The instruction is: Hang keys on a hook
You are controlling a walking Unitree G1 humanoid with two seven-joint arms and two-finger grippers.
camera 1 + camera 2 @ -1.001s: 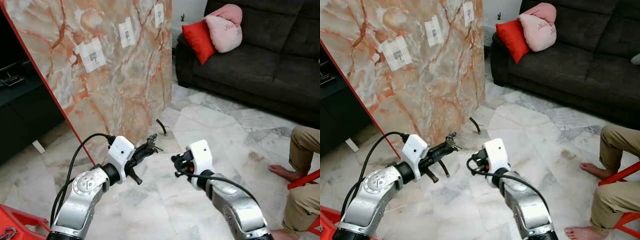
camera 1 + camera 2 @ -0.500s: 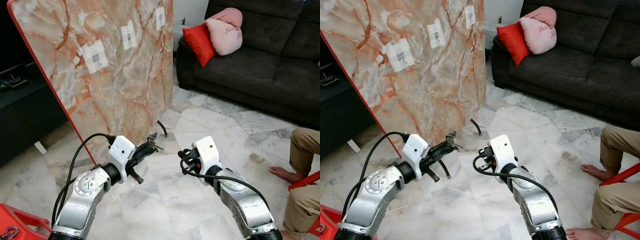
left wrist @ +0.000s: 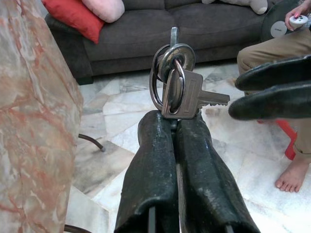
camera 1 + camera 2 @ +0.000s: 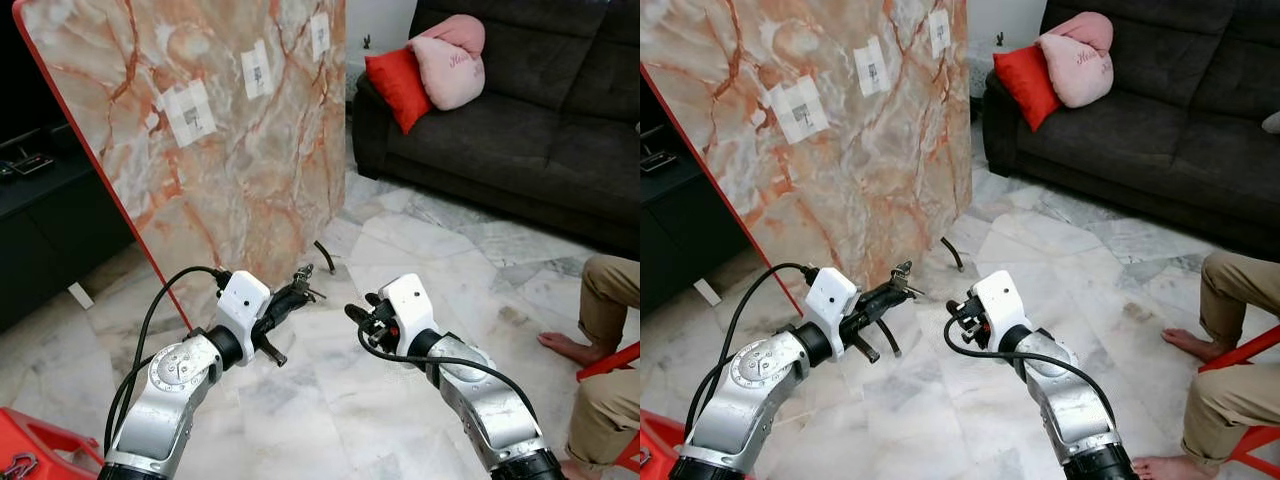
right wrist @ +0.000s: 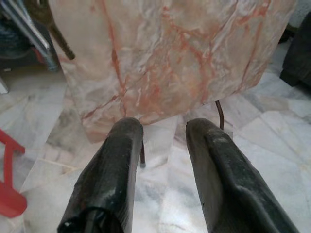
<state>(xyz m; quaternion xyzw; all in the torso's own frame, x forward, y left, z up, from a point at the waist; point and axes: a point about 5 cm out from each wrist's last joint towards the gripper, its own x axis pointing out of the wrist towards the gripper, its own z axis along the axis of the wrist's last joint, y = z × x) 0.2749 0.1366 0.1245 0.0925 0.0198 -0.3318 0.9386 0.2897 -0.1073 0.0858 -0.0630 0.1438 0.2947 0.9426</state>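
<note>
Holding a bunch of keys point(image 3: 177, 87) pinched between the closed fingers of the left gripper point(image 4: 300, 283), low in front of the marble board point(image 4: 230, 150) and a little way out from its lower corner. Showing, in the left wrist view, one flat silver key on at least two overlapping rings, clamped at the very fingertips; hard to tell whether a second key hides behind. Hovering just beside the keys on the side away from the marble board, right gripper point(image 4: 958, 322), fingers point(image 5: 108, 170) parted moderately with nothing between them, aimed toward the board's foot. Judging progress: keys picked up and carried near, hanging itself not yet done; left to do, raising the rings well up the marble board to a hook and slipping them over. Counting three pale patches point(image 4: 188, 110) in a rising row across the marble board, each with a small dark mark that may be a hook, too small to confirm. Seeing, beyond the marble board, one dark sofa point(image 4: 520, 120) with two cushions, one red and one pink, and one seated person's legs point(image 4: 600, 320) off to the far side.
</note>
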